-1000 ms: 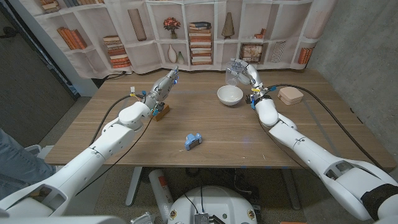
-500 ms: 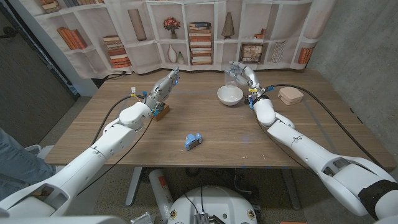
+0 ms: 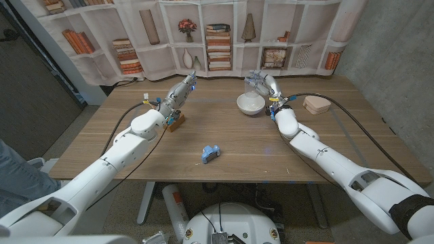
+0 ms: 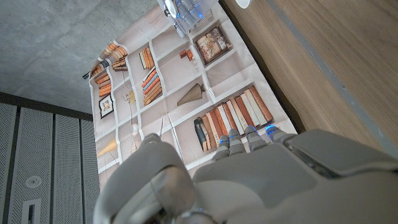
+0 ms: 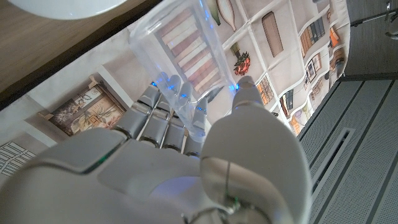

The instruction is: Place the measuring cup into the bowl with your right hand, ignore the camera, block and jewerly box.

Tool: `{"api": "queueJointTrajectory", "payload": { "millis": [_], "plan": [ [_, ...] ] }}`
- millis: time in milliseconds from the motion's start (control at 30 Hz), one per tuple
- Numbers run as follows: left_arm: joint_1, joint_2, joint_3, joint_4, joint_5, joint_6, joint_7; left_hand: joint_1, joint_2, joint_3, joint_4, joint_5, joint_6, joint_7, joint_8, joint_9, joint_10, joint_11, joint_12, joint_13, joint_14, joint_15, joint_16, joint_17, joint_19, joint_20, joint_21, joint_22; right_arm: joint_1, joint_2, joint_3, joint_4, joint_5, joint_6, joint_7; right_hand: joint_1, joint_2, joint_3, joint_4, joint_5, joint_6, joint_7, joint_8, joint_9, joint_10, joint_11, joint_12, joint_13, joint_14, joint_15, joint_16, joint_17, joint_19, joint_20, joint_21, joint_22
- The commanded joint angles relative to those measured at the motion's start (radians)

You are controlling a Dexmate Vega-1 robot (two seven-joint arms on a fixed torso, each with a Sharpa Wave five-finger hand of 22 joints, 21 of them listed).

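Holding a clear plastic measuring cup [image 3: 252, 87] just above the white bowl [image 3: 250, 104] near the desk's [image 3: 135, 159] far edge, the right hand [image 3: 266, 83] clamps its fingers on it. The left hand [image 3: 178, 93] has straight, close fingers, holding nothing. The cup's outline is faint against the backdrop.

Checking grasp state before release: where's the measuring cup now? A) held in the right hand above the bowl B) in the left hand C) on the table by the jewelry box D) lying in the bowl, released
A: the right hand grips the clear measuring cup over the white bowl; the right wrist view shows fingers around it.
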Motion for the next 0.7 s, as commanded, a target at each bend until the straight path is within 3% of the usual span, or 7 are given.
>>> {"api": "queueJointTrajectory", "payload": {
  "millis": [33, 700],
  "plan": [
    [-0.005, -0.002, 0.003, -0.001, 0.004, 0.001, -0.002, 0.004, 0.008, -0.005, 0.001, -0.002, 0.005, 0.001, -0.003, 0.004, 0.005, 0.000, -0.003, 0.002, 0.005, 0.001, -0.001, 0.004, -0.035, -0.007, 0.000, 0.001, -0.002, -0.005, -0.009, -0.004, 0.011, -0.034, 0.001, -0.005, 0.005, -0.002, 0.003, -0.001, 0.005, 0.001, -0.003, 0.005, 0.077, -0.066, -0.008, 0.002, 0.007, -0.119, -0.005, 0.002, 0.008, -0.082, -0.001, 0.003],
    [0.003, 0.006, 0.002, -0.022, 0.004, 0.006, 0.000, 0.005, 0.010, -0.008, 0.001, -0.002, 0.005, 0.000, -0.003, 0.004, 0.005, 0.003, -0.003, 0.002, 0.005, 0.001, -0.001, 0.004, -0.035, -0.006, 0.000, 0.001, -0.005, 0.008, -0.018, 0.004, 0.040, -0.084, 0.001, -0.003, 0.006, -0.002, 0.002, -0.007, 0.012, -0.001, -0.005, 0.005, 0.078, -0.066, -0.013, 0.001, 0.010, -0.120, -0.007, 0.001, 0.009, -0.082, -0.002, 0.003]
  ]
}}
